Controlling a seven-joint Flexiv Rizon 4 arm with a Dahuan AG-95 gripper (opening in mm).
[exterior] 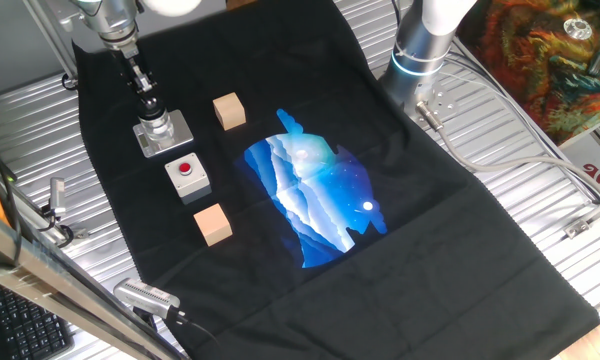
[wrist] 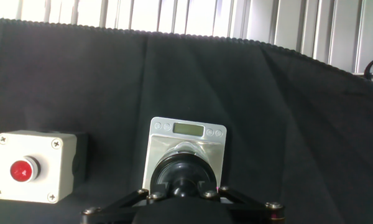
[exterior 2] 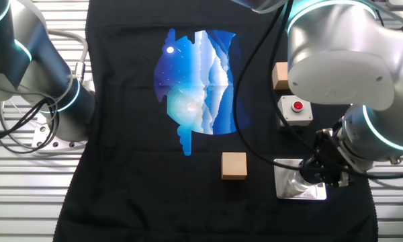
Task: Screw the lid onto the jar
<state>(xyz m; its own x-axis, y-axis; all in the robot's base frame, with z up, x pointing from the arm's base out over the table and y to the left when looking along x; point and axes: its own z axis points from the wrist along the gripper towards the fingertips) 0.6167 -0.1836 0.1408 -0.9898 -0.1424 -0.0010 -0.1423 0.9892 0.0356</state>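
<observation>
The jar stands on a small silver digital scale at the far left of the black cloth. My gripper comes straight down onto its top. In the hand view the black round lid sits on the jar over the scale, right under my gripper, whose fingers close in on it. In the other fixed view my gripper hides most of the jar; the scale shows beneath.
A grey box with a red button stands just in front of the jar. One wooden cube lies beside the jar, another beyond the box. A blue print covers the cloth's middle. A second arm's base stands at the back.
</observation>
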